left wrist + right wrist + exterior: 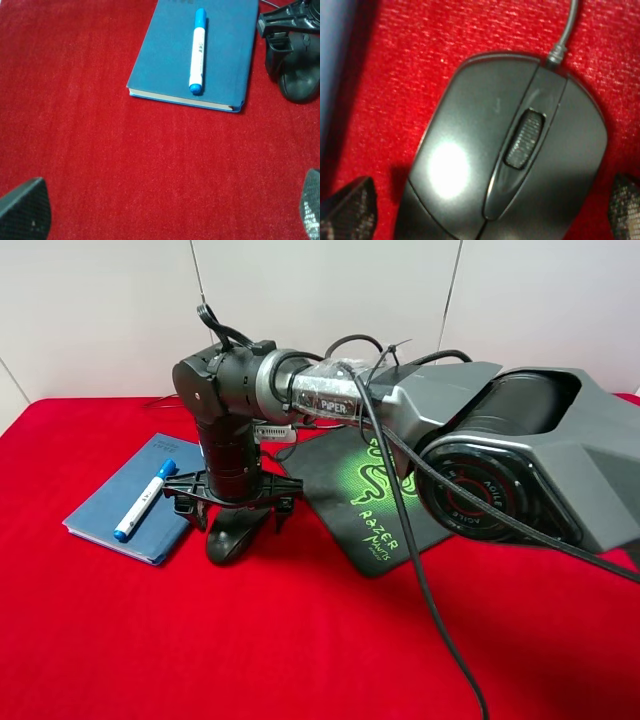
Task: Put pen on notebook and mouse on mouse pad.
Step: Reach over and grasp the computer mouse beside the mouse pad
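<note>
The blue-grey notebook (pixel 110 502) lies at the left on the red cloth, and the white pen (pixel 143 501) with its blue cap rests on its cover, also seen as pen (pixel 197 50) on notebook (pixel 165 65). Just right of the notebook sits the dark mouse (pixel 232 536), off the black Razer mouse pad (pixel 345 485). My right gripper (pixel 237 523) points straight down over the mouse (pixel 510 150), open, one fingertip (pixel 350 210) on each side. My left gripper (pixel 167 215) is open above bare cloth, short of the notebook.
A red cloth (pixel 300 640) covers the table. The right arm's big body (pixel 520 455) hangs over the pad's right part, and its black cable (pixel 430 600) trails toward the front. The mouse cable (pixel 566 30) leads away from the mouse's nose.
</note>
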Controlling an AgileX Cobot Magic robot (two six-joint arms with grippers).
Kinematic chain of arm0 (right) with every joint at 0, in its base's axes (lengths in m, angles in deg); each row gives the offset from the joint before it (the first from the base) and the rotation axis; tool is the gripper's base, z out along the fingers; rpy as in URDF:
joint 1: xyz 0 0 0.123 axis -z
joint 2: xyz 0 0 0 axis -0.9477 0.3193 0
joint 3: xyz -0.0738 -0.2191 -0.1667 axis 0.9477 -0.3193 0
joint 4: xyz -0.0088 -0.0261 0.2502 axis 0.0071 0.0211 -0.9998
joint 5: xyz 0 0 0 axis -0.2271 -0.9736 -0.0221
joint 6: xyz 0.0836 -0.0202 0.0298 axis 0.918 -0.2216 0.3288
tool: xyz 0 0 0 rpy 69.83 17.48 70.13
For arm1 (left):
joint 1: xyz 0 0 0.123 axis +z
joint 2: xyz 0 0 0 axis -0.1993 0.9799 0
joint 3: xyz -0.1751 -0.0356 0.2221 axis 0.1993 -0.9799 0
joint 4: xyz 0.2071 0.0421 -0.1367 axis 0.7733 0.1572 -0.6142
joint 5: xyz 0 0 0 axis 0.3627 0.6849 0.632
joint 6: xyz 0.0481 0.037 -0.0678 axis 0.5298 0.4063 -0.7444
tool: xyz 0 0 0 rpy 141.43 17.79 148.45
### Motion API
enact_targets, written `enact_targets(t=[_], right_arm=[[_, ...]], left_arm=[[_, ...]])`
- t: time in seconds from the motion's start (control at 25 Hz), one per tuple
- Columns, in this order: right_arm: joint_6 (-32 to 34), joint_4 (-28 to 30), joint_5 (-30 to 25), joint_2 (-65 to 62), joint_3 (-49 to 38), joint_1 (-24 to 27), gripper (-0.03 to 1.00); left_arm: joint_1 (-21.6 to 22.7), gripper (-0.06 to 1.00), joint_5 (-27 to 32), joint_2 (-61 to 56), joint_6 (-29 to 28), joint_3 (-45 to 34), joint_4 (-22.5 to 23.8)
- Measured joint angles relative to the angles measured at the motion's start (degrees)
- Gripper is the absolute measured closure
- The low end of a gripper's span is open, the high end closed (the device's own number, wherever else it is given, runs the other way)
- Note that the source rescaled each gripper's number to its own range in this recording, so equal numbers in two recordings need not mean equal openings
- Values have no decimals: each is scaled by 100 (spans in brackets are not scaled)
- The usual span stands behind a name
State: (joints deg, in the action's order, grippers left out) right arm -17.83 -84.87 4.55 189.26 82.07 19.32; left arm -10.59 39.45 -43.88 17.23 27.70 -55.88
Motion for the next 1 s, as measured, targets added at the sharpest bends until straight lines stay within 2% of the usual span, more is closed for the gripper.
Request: enact_targets(t=[0.04, 0.12, 0.2, 0.24, 1.0], right_arm=[[-7, 0, 6, 0, 0, 0, 15], [-7, -3, 11, 0, 0, 0, 60], [-7, -7, 11, 0, 0, 0, 97], [-7, -7, 11, 0, 0, 0, 94], [61, 109, -121, -312, 7, 0, 94]], left_arm=[[0, -5, 0, 0, 0, 0, 0], [0, -5, 0, 0, 0, 0, 0], [0, -5, 0, 0, 0, 0, 0], [0, -5, 0, 0, 0, 0, 0], [0, -5, -7, 0, 0, 0, 0]])
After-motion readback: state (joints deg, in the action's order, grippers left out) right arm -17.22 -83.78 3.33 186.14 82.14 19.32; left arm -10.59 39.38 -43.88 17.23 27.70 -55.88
